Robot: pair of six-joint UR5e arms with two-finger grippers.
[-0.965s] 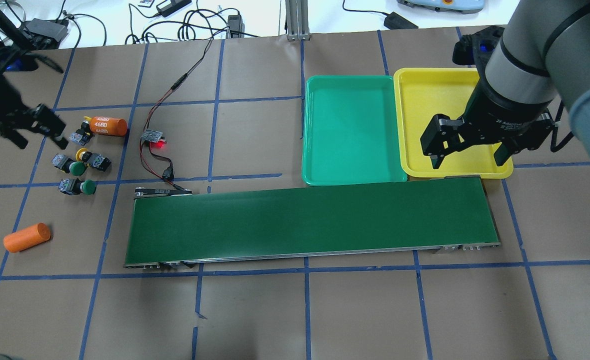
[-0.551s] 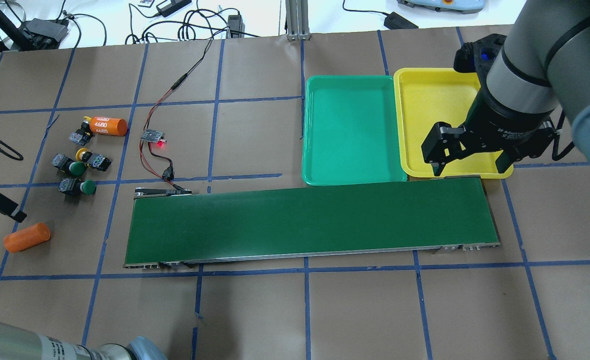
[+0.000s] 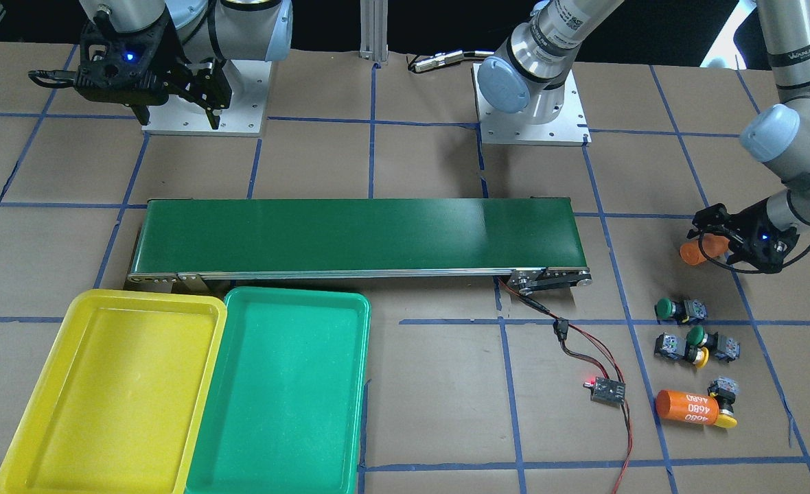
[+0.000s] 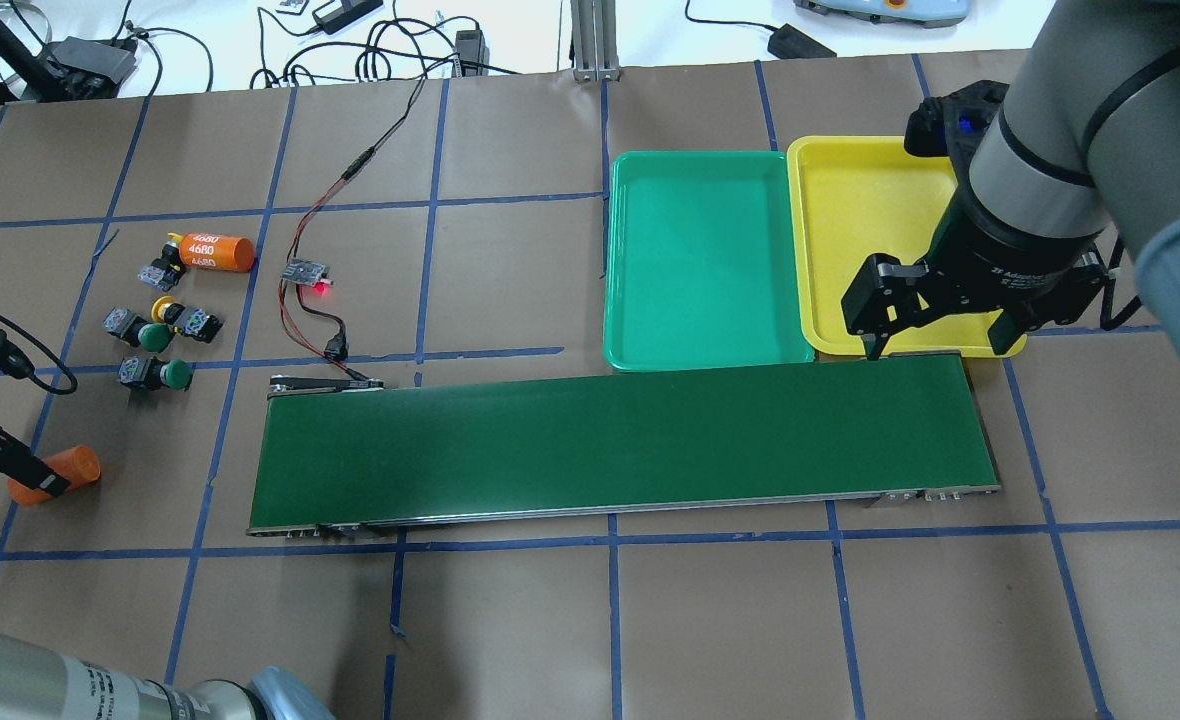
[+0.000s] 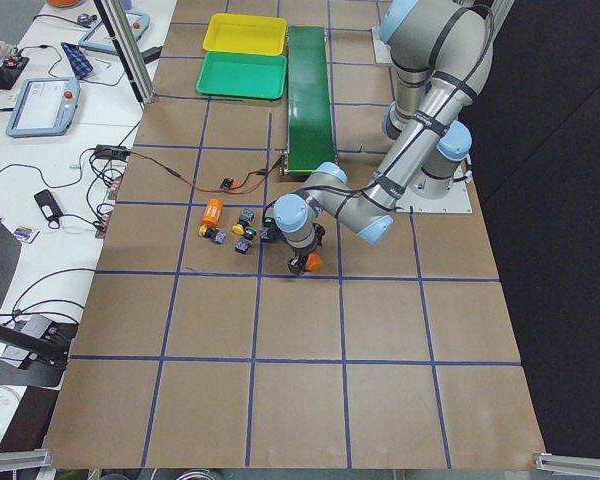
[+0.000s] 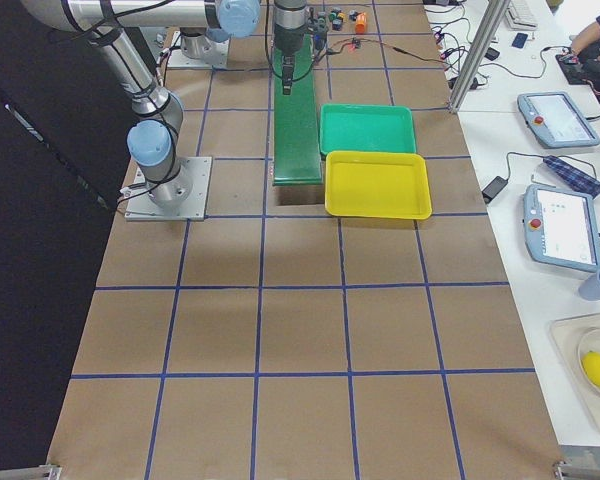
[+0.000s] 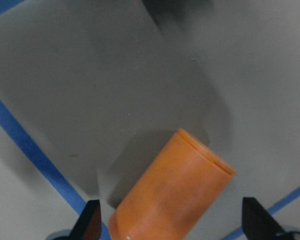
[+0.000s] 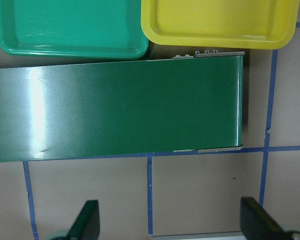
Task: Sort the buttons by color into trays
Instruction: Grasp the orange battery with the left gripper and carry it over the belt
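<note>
Four buttons lie in a cluster at the table's left: two green (image 4: 155, 337) (image 4: 178, 374) and two yellow (image 4: 163, 306) (image 4: 158, 270). The green tray (image 4: 700, 260) and the yellow tray (image 4: 865, 200) stand side by side at the back right, both empty. My left gripper (image 4: 35, 480) is open and low over a plain orange cylinder (image 4: 75, 464), nearer me than the buttons. In the left wrist view the cylinder (image 7: 175, 195) lies between the open fingers (image 7: 91, 220). My right gripper (image 4: 938, 340) is open and empty above the yellow tray's near edge.
A long dark-green conveyor belt (image 4: 620, 440) runs across the middle, its far edge against the trays. An orange cylinder marked 4680 (image 4: 215, 252) lies beside the far yellow button. A small circuit board (image 4: 307, 272) with red and black wires lies left of centre.
My left gripper has moved from beside the buttons toward me and now straddles the plain orange cylinder. My right gripper has shifted slightly over the yellow tray's near edge.
</note>
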